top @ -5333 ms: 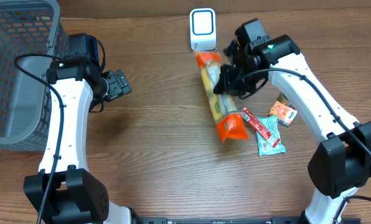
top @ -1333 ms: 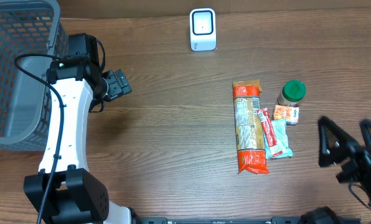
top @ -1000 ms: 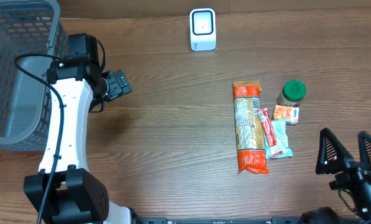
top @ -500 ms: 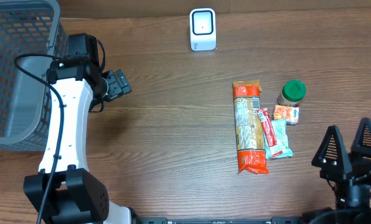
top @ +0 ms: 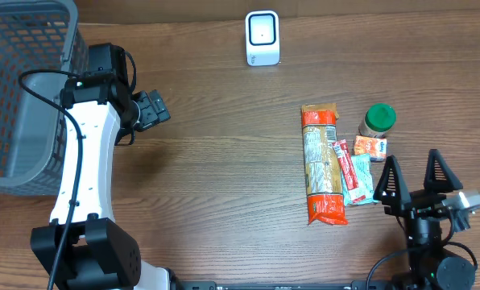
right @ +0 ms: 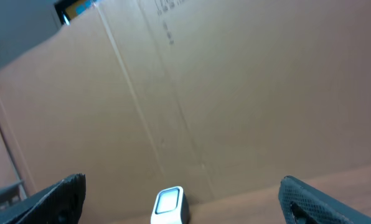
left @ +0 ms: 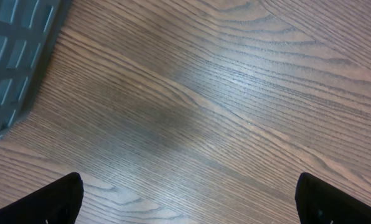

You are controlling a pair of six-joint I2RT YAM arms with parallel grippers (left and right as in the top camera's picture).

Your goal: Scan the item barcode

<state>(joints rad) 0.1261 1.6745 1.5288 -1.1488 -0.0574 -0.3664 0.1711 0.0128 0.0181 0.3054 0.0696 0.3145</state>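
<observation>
Well, the left gripper (top: 153, 109) and right gripper (top: 411, 163) are wide apart and empty; the pasta bag (top: 321, 163) lies far from the scanner (top: 262, 37), maybe unscanned.

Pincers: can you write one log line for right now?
left pincer open, empty | right pincer open, empty | orange bag lying flat

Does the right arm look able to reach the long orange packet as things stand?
Probably yes. The right tool is open and empty, and only flat sachets lie between it and the orange packet, which sits uncovered.
</observation>
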